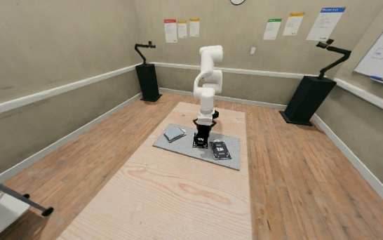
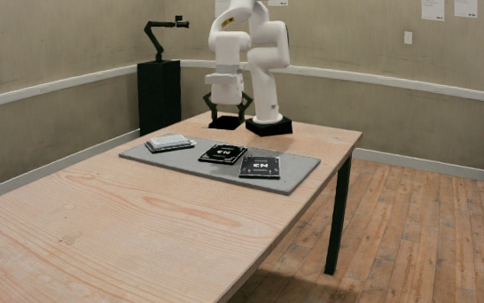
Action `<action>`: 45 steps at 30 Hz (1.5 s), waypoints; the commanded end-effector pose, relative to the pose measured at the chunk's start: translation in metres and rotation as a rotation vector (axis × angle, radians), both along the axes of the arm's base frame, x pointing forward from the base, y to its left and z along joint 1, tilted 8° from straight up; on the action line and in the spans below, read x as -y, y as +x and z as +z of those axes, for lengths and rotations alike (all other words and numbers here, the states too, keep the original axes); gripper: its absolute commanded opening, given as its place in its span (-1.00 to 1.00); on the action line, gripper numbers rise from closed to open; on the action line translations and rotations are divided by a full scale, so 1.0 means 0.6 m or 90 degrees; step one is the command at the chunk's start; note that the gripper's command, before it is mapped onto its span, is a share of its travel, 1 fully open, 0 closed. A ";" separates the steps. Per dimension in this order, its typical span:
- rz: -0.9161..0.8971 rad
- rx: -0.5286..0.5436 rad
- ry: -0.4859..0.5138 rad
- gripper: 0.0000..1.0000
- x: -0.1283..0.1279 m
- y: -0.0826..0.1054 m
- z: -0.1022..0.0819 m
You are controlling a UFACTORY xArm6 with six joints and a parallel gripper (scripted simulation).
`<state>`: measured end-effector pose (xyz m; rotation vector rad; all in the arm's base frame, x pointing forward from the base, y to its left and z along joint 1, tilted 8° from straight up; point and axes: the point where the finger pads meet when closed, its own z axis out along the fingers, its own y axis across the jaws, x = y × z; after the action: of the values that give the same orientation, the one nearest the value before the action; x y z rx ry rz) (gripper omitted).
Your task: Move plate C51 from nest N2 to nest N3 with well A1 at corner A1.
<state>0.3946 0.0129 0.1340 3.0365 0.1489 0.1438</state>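
My gripper point(image 1: 203, 130) point(image 2: 227, 116) is shut on a dark plate, C51 point(image 2: 226, 123), and holds it level in the air, well above the grey deck mat point(image 1: 182, 147) point(image 2: 177, 161). In the top view it hangs over the middle black nest point(image 1: 200, 142) point(image 2: 222, 153). The right black nest point(image 1: 219, 149) point(image 2: 260, 167) stands bare with its white label showing. The nest labels are too small to read for sure. A pale plate, C15 point(image 1: 174, 133) point(image 2: 169, 142), lies flat on the left nest.
The mat lies across the far half of a long wooden table point(image 1: 175, 196) point(image 2: 133, 221). The arm's black base point(image 2: 269, 126) stands just behind the mat. Two black pedestals point(image 1: 148, 82) point(image 1: 307, 100) with camera arms stand by the walls.
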 end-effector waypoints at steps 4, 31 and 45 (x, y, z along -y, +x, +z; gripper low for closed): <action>0.000 0.003 0.001 -1.00 0.031 -0.011 0.005; 0.000 0.003 0.001 -1.00 0.032 -0.009 -0.009; 0.000 0.003 0.001 -1.00 0.036 -0.006 -0.047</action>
<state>0.3891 -0.0082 0.1093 3.0383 0.1497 0.1447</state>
